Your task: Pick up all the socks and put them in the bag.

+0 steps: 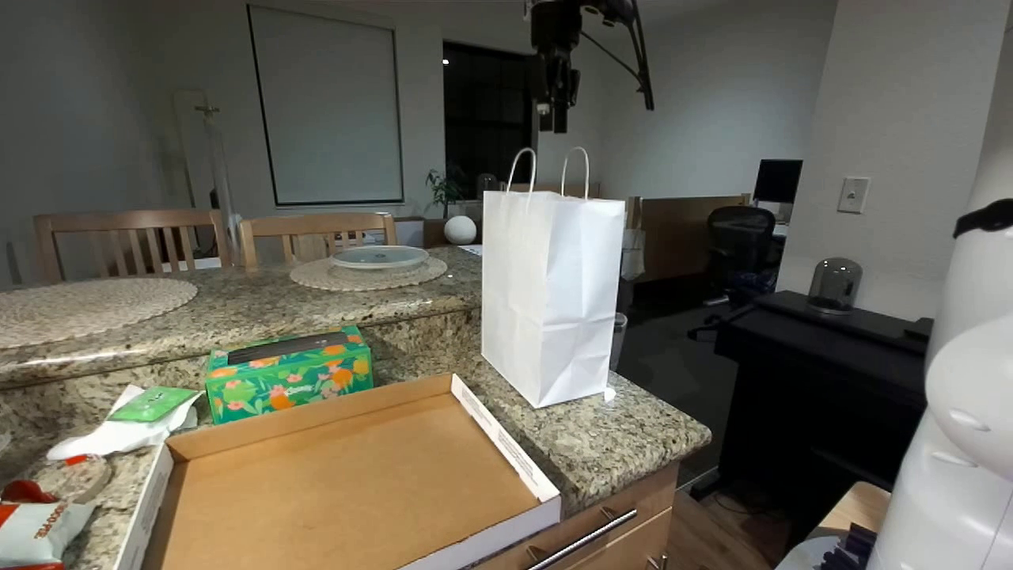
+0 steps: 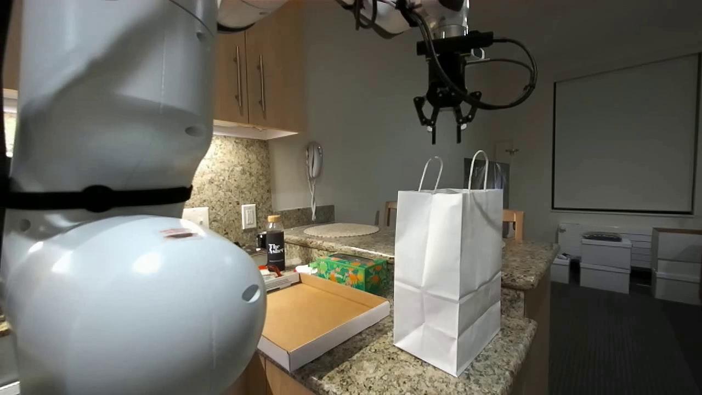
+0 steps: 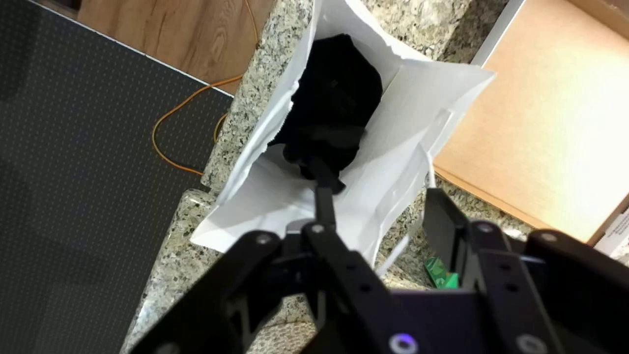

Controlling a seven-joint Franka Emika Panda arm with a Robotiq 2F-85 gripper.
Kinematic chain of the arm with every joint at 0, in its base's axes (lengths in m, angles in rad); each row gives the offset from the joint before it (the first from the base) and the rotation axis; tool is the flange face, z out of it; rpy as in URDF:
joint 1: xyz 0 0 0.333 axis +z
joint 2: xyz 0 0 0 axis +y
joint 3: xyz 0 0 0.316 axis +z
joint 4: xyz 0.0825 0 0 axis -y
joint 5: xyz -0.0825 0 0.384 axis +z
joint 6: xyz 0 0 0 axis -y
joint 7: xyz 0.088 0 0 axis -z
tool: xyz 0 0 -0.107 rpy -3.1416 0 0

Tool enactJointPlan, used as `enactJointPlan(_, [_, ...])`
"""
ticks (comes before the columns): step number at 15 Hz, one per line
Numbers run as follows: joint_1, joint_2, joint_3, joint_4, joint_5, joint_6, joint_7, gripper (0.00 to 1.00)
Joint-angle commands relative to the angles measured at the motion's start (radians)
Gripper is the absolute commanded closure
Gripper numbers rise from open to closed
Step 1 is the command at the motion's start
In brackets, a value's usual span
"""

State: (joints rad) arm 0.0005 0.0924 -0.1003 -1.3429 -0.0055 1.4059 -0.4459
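Note:
The white paper bag (image 1: 546, 301) stands upright near the counter's end, both loop handles raised. Over its mouth hangs my gripper (image 2: 446, 135), open, with nothing between its fingers. Looking down in the wrist view, I see black socks (image 3: 339, 88) heaped inside the bag (image 3: 437, 83); they merge into one dark mass, so single ones cannot be told apart. One dark end lies just beyond the left finger (image 3: 324, 206) in that view. No sock hangs under the gripper (image 1: 553, 120) in either exterior view.
A shallow cardboard tray (image 1: 356, 483) lies beside the bag, with a green floral tissue box (image 1: 293, 372) behind it. Dark items (image 1: 851, 548), too cut off to identify, rest at lower right. The bag's handle (image 2: 479, 164) rises close under the gripper. The counter edge (image 2: 526, 351) is near.

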Motion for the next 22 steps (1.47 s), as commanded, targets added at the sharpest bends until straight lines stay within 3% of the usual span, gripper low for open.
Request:
enactJointPlan(1, [0.002,0.021,0.004,0.035,0.019,-0.037,-0.024,0.18])
enactJointPlan(4, [0.016,-0.006,0.022,0.009,0.028,0.009,-0.015,0.01])
enactJointPlan(10, [0.082,-0.083,0.084,-0.046,0.081,0.07,0.086,0.0])
enactJointPlan(16, [0.182,-0.131,0.171,-0.116,0.104,0.222,0.423,0.0])
enactJointPlan(19, [0.224,-0.128,0.209,-0.153,0.055,0.336,0.648,0.0])
enactJointPlan(22, [0.252,-0.115,0.234,-0.17,-0.019,0.371,0.798,0.0])
